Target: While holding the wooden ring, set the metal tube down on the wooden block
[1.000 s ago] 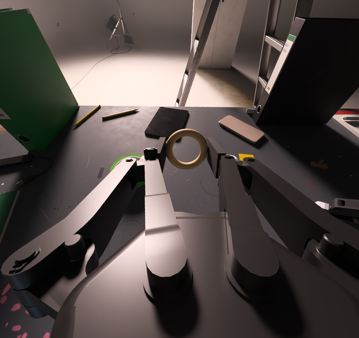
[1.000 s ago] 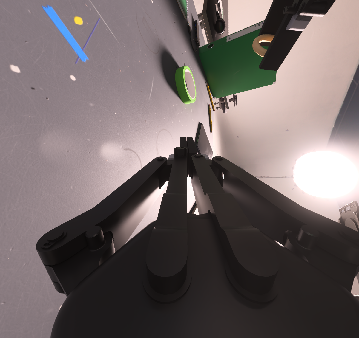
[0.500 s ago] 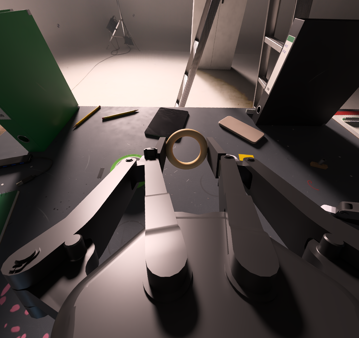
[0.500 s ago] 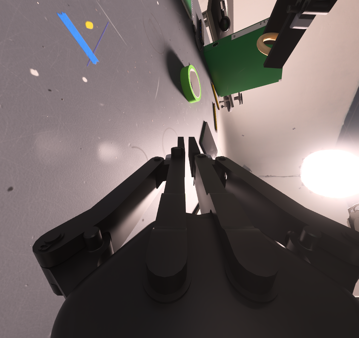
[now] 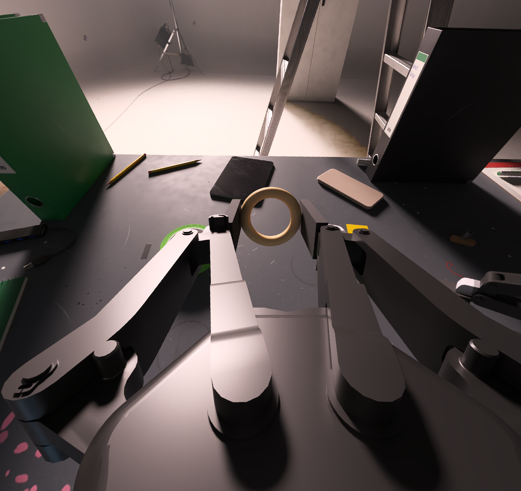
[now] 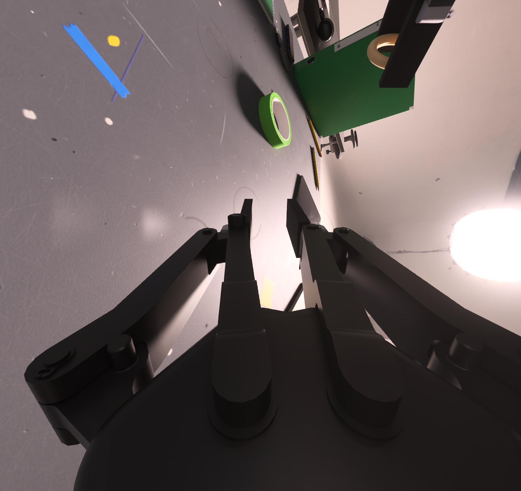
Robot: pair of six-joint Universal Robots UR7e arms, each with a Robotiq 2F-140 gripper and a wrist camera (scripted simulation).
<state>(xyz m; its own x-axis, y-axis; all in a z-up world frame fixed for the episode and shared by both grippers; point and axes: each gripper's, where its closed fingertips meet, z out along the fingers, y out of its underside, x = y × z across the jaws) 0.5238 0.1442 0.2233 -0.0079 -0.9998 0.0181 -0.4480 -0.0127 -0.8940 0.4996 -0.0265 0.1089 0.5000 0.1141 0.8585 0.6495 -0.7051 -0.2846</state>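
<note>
My left gripper [image 5: 270, 218] is shut on the wooden ring [image 5: 270, 194] and holds it upright above the dark table [image 5: 282, 274]. The ring and a left finger [image 6: 403, 40] also show far off in the right wrist view, the ring [image 6: 376, 54] against the green binder. My right gripper [image 6: 269, 209] is open and empty, close over the table; it shows at the right edge of the left wrist view [image 5: 490, 288]. A small wooden block [image 5: 462, 241] lies far right on the table with a short dark metal tube [image 5: 466, 234] resting on it.
A green binder [image 5: 42, 116] stands at the left and a black binder [image 5: 456, 105] at the back right. Two pencils [image 5: 174, 166], a black phone [image 5: 244, 177], a beige phone [image 5: 351, 187], a green tape roll [image 6: 275, 121] and a yellow note [image 5: 356, 228] lie on the table.
My right gripper's fingers have spread from nearly shut to open, and it has shifted slightly over the table. My left gripper and the ring have not moved.
</note>
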